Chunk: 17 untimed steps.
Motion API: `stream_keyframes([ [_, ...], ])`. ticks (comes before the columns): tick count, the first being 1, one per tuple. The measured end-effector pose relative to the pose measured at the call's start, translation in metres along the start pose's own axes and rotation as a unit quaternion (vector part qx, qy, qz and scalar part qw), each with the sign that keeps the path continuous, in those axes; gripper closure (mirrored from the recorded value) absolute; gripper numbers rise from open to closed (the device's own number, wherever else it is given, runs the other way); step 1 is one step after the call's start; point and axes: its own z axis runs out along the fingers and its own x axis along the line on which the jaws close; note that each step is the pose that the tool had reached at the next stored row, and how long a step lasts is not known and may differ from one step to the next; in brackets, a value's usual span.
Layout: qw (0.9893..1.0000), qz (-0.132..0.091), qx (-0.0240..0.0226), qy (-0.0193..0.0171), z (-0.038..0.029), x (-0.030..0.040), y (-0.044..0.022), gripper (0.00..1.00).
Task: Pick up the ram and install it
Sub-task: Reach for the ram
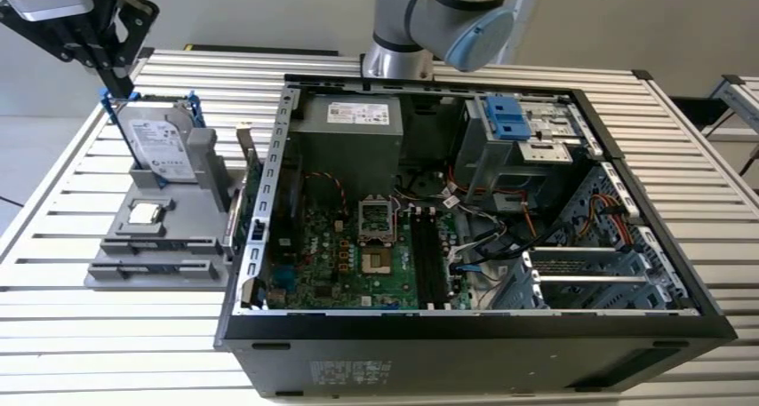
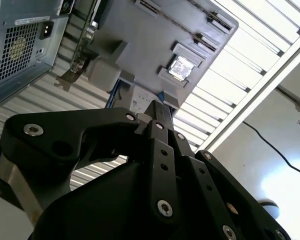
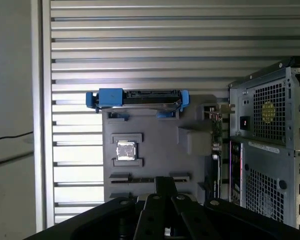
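A table (image 1: 664, 157) of ribbed, pale metal slats is seen, carrying an open black computer case (image 1: 475, 353) laid on its side. Inside the case, a green motherboard (image 1: 355, 264) is exposed, with long black memory slots (image 1: 429, 259) and tangled cables beside it.

A matte grey moulded fixture (image 1: 155, 246) is set near the table edge at the exterior view's left, just beside the case. A silver box-shaped hard drive (image 1: 160, 144) with blue rails is stood upright in it, and a small square silver processor chip (image 1: 145, 213) is laid flat in a recess.

The ram (image 1: 241, 206) is seen as long, thin, dark sticks stood on edge in the holders at the front of the fixture. In the first wrist view an expansion card is shown edge-on from above as a narrow green strip between the fixture and the case; the case's perforated rear grille (image 3: 270, 115) is also shown there. The ram's chips cannot be made out.

The tool (image 1: 119, 88), made of black bolted link bars, is held above the top of the hard drive. Its fingers are drawn together to a single point and nothing is gripped. In the second wrist view the tool (image 2: 157, 107) is seen from behind, its screw heads plain, pointing at the fixture.
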Motion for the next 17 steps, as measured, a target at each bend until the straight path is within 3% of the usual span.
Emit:
stream_keyframes([
  [8,1.0000,0.000,0.0000,0.0000,-0.0001,0.0000,-0.0024,1.00],
  [17,1.0000,0.000,0.0000,0.0001,-0.0004,-0.0003,-0.0097,1.00],
])
